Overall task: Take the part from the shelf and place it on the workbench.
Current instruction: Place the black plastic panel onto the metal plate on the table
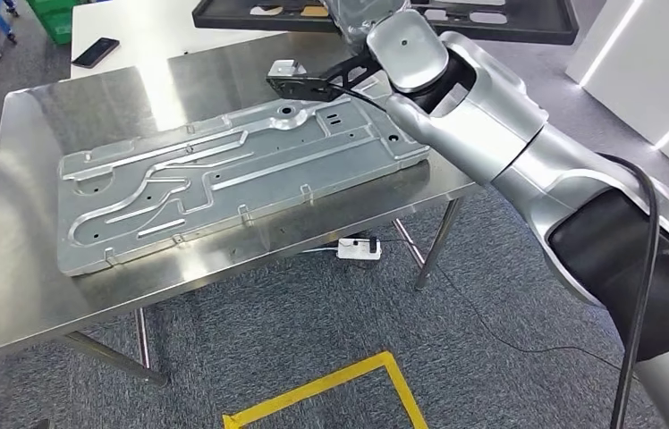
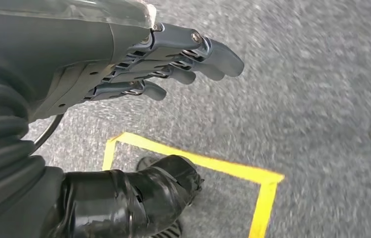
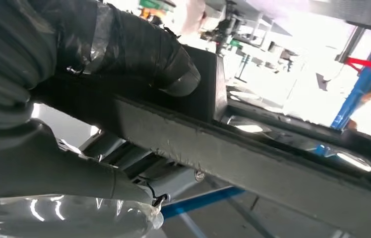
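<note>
- We see a steel workbench (image 1: 36, 295) with a large pressed metal panel (image 1: 224, 174) lying flat across it, running from near the left edge toward the far right corner.
- Our right arm (image 1: 492, 116) reaches over the far right corner of the bench.
- The right hand (image 3: 139, 54) grips the part (image 1: 300, 82), a dark tray-like frame with cut-outs. In the wrist view the thumb wraps over the frame's edge and the darker fingers lie under it.
- The part is held up beyond the workbench's far edge.
- Our left hand (image 2: 173, 59) hangs over grey carpet (image 2: 312, 89) with a yellow taped line (image 2: 268, 193). Its fingers are extended, lying close together, and it holds nothing.
- A dark phone (image 1: 96, 51) lies on a white table (image 1: 161, 31) beyond the bench's far edge.
</note>
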Robot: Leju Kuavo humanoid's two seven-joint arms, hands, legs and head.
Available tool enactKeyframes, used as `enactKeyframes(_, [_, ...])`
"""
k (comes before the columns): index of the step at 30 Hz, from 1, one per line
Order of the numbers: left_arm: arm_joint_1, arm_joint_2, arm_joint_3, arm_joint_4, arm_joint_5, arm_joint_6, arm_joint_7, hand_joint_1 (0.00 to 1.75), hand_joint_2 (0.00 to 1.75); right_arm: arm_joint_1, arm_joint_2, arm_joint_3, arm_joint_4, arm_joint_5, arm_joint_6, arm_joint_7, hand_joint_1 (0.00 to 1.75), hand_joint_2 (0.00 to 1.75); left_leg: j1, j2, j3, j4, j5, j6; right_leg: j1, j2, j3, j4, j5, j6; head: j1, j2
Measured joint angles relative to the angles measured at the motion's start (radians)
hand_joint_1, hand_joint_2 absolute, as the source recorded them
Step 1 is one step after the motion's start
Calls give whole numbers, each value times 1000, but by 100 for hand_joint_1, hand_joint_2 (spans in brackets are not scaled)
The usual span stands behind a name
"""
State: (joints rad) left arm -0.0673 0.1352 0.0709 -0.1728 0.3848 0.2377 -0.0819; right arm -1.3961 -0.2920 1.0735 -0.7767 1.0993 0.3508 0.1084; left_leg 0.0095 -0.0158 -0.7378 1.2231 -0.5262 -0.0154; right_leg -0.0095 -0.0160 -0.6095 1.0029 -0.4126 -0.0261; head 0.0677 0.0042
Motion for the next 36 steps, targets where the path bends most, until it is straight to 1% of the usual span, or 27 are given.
enactKeyframes(1, [1, 0, 0, 0, 0, 0, 0, 0, 175, 2, 0, 0, 0, 0, 0, 0, 175, 175, 3, 4, -28, 49, -11, -4, 0, -9, 1, 0, -2, -1, -1, 0])
enactKeyframes(2, [2, -1, 0, 0, 0, 0, 0, 0, 175, 4, 1, 0, 0, 0, 0, -1, 175, 175, 5, 7, -39, 63, -4, -7, 1, -18, 2, 1, -4, 0, -1, 0])
enactKeyframes(3, [2, -1, 0, 0, 0, 0, 0, 0, 175, 6, 1, 0, 0, 0, 0, -1, 175, 175, 7, 12, -31, 37, 21, -9, 0, -27, 4, 2, -7, 1, -1, 0])
enactKeyframes(5, [2, -1, 0, 0, 0, 0, 0, 0, 175, 7, 1, 0, 0, 0, 0, -1, 175, 175, 6, 42, 33, -98, 88, -10, 1, -44, 10, 7, -17, 7, -1, 0])
enactKeyframes(6, [1, -1, 0, 0, 0, 0, 0, 0, 175, 6, 1, 0, 0, 0, 0, -1, 175, 175, 3, 58, 63, -159, 110, -6, 4, -51, 12, 10, -22, 12, -1, 0])
enactKeyframes(8, [0, -1, 0, 0, 0, 0, 0, 0, 175, 5, 0, 0, 0, 0, 0, -1, 175, 175, -5, 71, 88, -211, 119, 7, 11, -65, 14, 14, -28, 21, 1, 0])
enactKeyframes(10, [1, -1, 0, 0, 0, 0, 0, 0, 175, 5, 0, 0, -1, 0, 0, -1, 175, 175, -5, 51, 88, -212, 121, 22, 12, -78, 16, 15, -35, 30, 3, 0])
enactKeyframes(12, [1, -1, 0, 0, 0, 0, 0, 0, 175, 4, 0, 0, -2, 0, 0, -1, 175, 175, -2, 33, 93, -217, 122, 35, 6, -55, 6, 47, -60, 40, 5, 0])
enactKeyframes(13, [0, -1, 0, 0, 0, 0, 0, 0, 175, 4, 0, 0, -2, 0, 0, -1, 175, 175, 0, 23, 96, -219, 123, 42, 3, -32, -15, 94, -86, 43, 6, 0])
enactKeyframes(15, [-3, -1, 0, 0, 0, 0, 0, 0, 175, 7, -2, 0, -2, 0, 0, -1, 175, 175, 0, 3, 98, -219, 122, 49, 0, 6, -83, 233, -145, 44, 8, 0])
enactKeyframes(16, [-3, -1, 0, 0, 0, 0, 0, 0, 175, 11, -2, 0, -1, 0, 1, -1, 175, 175, -1, -10, 99, -218, 121, 50, 0, 13, -116, 292, -161, 45, 8, 0])
enactKeyframes(17, [-3, -1, 0, 0, 0, 0, 0, 0, 175, 14, -3, 0, -1, 0, 1, -1, 175, 175, -1, -23, 99, -217, 120, 51, 0, 15, -136, 318, -158, 44, 8, 0])
enactKeyframes(18, [-2, -1, 0, 0, 0, 0, 0, 0, 175, 16, -3, 0, -1, 0, 2, -1, 175, 175, -1, -37, 100, -215, 119, 51, 0, 17, -136, 303, -134, 43, 8, 0])
enactKeyframes(19, [-2, -2, 0, 0, 0, 0, 0, 0, 175, 16, -4, 0, -1, 0, 2, -1, 175, 175, -1, -51, 100, -212, 118, 49, 0, 22, -118, 251, -96, 40, 8, 0])
enactKeyframes(21, [-3, -2, 0, 0, 0, 0, 0, 0, 175, 14, -4, 0, -1, 0, 2, -1, 175, 175, 0, -77, 97, -202, 112, 43, -5, 64, -61, 113, -28, 35, 7, 0])
enactKeyframes(22, [-4, -2, 0, 0, 0, 0, 0, 0, 175, 12, -4, 0, -1, 0, 2, -1, 175, 175, 2, -88, 92, -198, 111, 39, -6, 84, -40, 67, -13, 34, 6, 0])
enactKeyframes(23, [-4, -2, 0, 0, 0, 0, 0, 0, 175, 12, -5, 0, -1, 0, 3, -1, 175, 175, 4, -100, 87, -196, 111, 33, -6, 98, -29, 45, -12, 33, 6, 0])
enactKeyframes(24, [-2, -3, 0, 0, 0, 0, 0, 0, 175, 12, -6, 0, -1, 0, 4, -1, 175, 175, 8, -111, 83, -196, 113, 26, -4, 96, -25, 41, -15, 32, 7, 0])
enactKeyframes(25, [0, -2, 0, 0, 0, 0, 1, 0, 175, 12, -6, 0, -2, 0, 5, -1, 175, 175, 10, -124, 81, -199, 115, 19, -4, 83, -23, 38, -14, 28, 8, 0])
enactKeyframes(26, [4, -2, 0, 0, 0, 0, 1, 0, 175, 12, -6, 0, -3, 0, 5, -1, 175, 175, 9, -122, 79, -199, 114, 13, -5, 70, -19, 31, -12, 24, 9, 0])
enactKeyframes(28, [6, -2, 0, 0, 1, 0, 1, 0, 175, 10, -5, 0, -4, 0, 5, 0, 175, 175, 4, -73, 57, -154, 85, 2, -11, 44, -8, 16, -7, 14, 3, 0])
enactKeyframes(30, [2, -1, 0, 0, 1, 0, 0, 0, 175, 9, -5, 0, -5, 1, 5, 2, 175, 175, 3, -9, 1, -37, 28, -7, -9, 21, -2, 11, -7, 7, -3, 0])
enactKeyframes(31, [0, 0, 0, 0, 2, 0, 0, 0, 175, 10, -6, 0, -5, 2, 5, 2, 175, 175, 5, 3, -29, 23, 7, -11, -8, 11, -1, 12, -9, 7, -2, 0])
enactKeyframes(32, [0, 0, 0, 0, 2, -1, 0, 0, 175, 12, -6, 0, -5, 2, 5, 2, 175, 175, 7, 9, -48, 58, 1, -14, -7, 3, 0, 13, -11, 6, -3, 0])
enactKeyframes(33, [0, 0, 0, 0, 2, -1, -1, 0, 175, 15, -7, 0, -5, 1, 5, 1, 175, 175, 8, 11, -49, 57, 13, -16, -7, -4, 1, 14, -13, 8, -3, 0])
enactKeyframes(34, [1, 0, 0, 0, 1, 1, -2, 0, 175, 17, -7, 0, -5, -1, 4, 0, 175, 175, 9, 12, -28, 14, 41, -17, -8, -11, 1, 16, -16, 10, -2, 0])
enactKeyframes(36, [1, 4, 0, 0, -2, 6, -5, 0, 175, 19, -7, -2, -6, -7, -1, -4, 175, 175, 8, 21, 47, -124, 99, -13, -6, -23, 3, 22, -23, 16, -3, 0])
